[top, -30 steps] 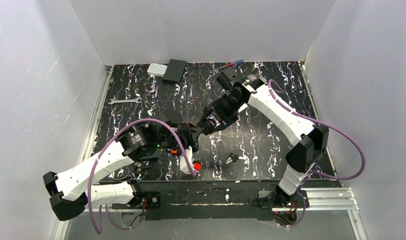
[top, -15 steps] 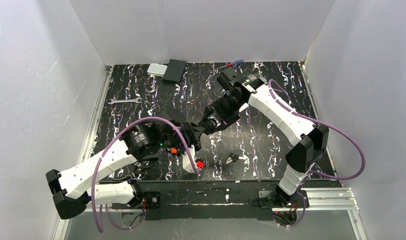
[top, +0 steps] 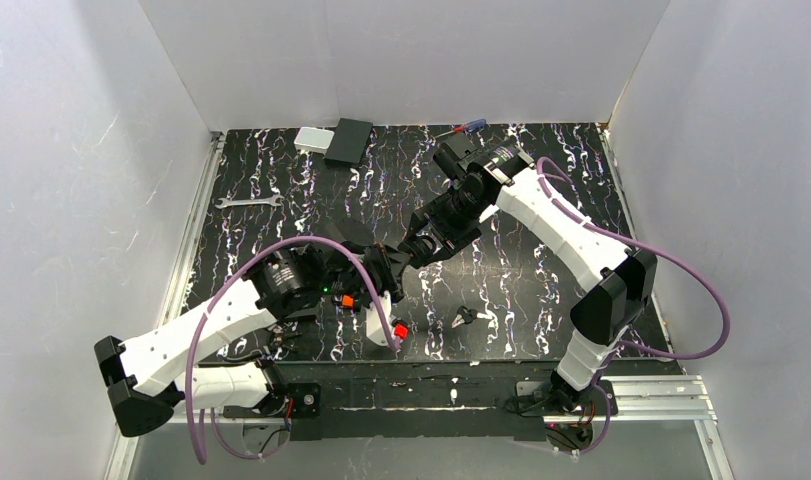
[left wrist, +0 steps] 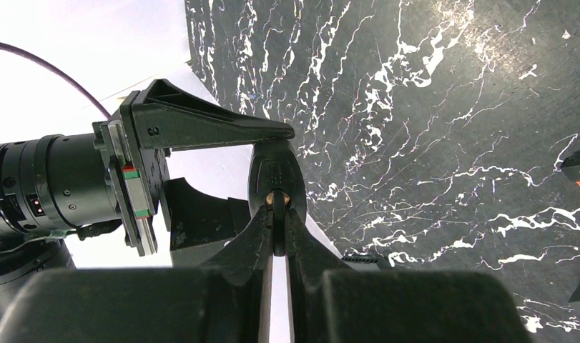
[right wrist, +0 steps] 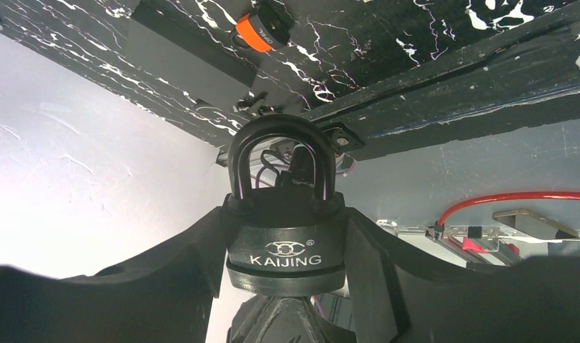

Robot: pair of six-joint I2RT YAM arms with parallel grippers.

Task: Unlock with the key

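Observation:
The black padlock (right wrist: 285,250), marked KAIJING, sits between the fingers of my right gripper (right wrist: 285,223), which is shut on its body. Its shackle (right wrist: 281,146) is closed and points away from the wrist. In the left wrist view the padlock's underside (left wrist: 276,170) faces me, showing a brass keyway (left wrist: 274,196). My left gripper (left wrist: 278,214) is shut on the dark head of the key (left wrist: 279,227), which stands edge-on with its tip at the keyway; the blade is hidden. From above, the left gripper (top: 389,270) and right gripper (top: 414,249) meet nose to nose over the mat's middle.
A small dark-and-silver item (top: 464,317) lies near the mat's front edge. An orange-bodied block (top: 347,301) sits under the left arm. A silver wrench (top: 249,201) lies at the left. A black box (top: 349,141), a grey box (top: 312,139) and a screwdriver (top: 463,127) lie along the back.
The left arm has edged slightly right, toward the padlock. The right arm and padlock have stayed in place.

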